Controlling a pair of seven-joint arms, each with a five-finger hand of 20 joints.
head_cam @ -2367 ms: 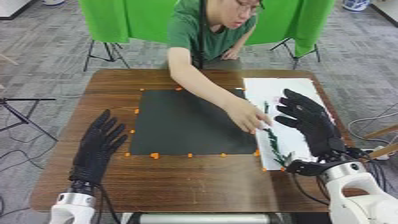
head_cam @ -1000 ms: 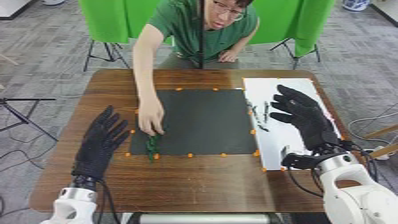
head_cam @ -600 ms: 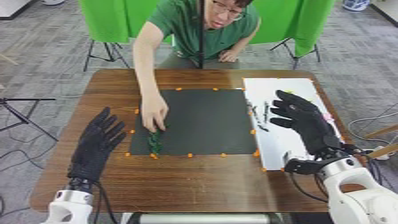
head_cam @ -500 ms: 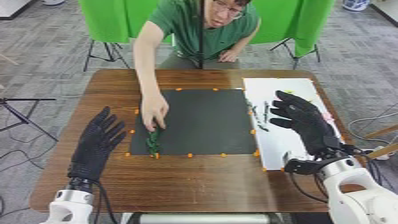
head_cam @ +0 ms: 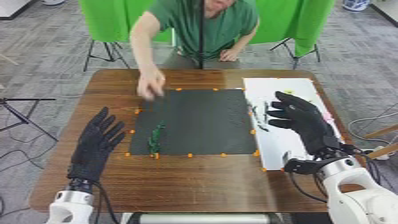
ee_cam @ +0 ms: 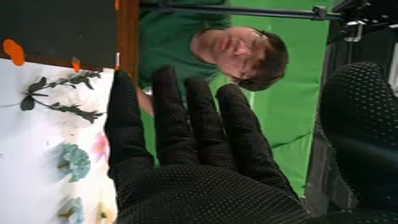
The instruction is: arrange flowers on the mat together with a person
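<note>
Head view: my right hand [head_cam: 306,121], spread near the counter [head_cam: 209,182]'s right edge, should pinch a sprig [ee_cam: 27,103] lightly by its stem.

Past the far edge of the brown wooden table [head_cam: 209,192], I see draped green cloth [head_cam: 298,25] above mottled grey carpet [head_cam: 53,55].
</note>
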